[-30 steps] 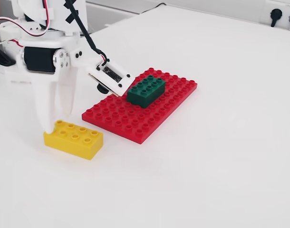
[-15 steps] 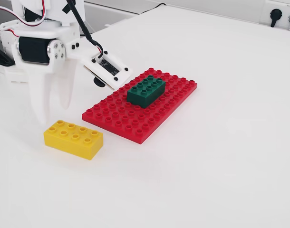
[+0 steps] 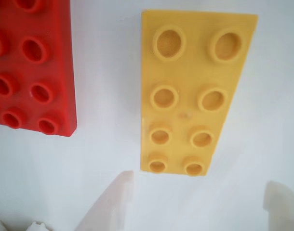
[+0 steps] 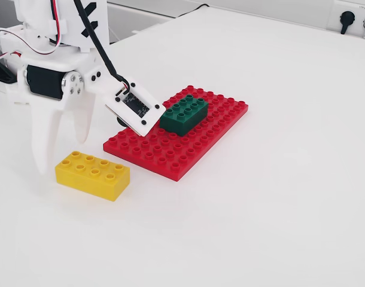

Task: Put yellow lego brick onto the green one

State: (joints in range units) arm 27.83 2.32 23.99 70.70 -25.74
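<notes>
While the yellow lego brick (image 4: 93, 174) lies flat and studs-up on the white worktop (image 4: 278, 179), no part of the task's transfer has begun, and the layout explains why. The brick sits just off the near corner of the red baseplate (image 4: 170, 149), apart from it, with a strip of bare worktop between the two, as the wrist view confirms. The green one (image 4: 183, 115) is seated on the baseplate near its middle, studs upward, so it is held steady by the plate and offers a fixed, level target for stacking. The tool (image 4: 61, 152) hangs beside the yellow brick at the end farthest from the baseplate, fingers pointing down and spread wide; nothing is between them. In the wrist view the two pale fingertips (image 3: 113, 202) flank a gap wider than the brick's short side, and the brick's near end lies just ahead of that gap, not yet inside it. This alignment suggests an approach along the brick's length so the fingers close across its narrow width. In my judgement the step in hand is positioning for the grasp. The tool must advance and lower before closing. A risk noted: one finger landing on the brick's top, or nudging it toward the baseplate.
</notes>
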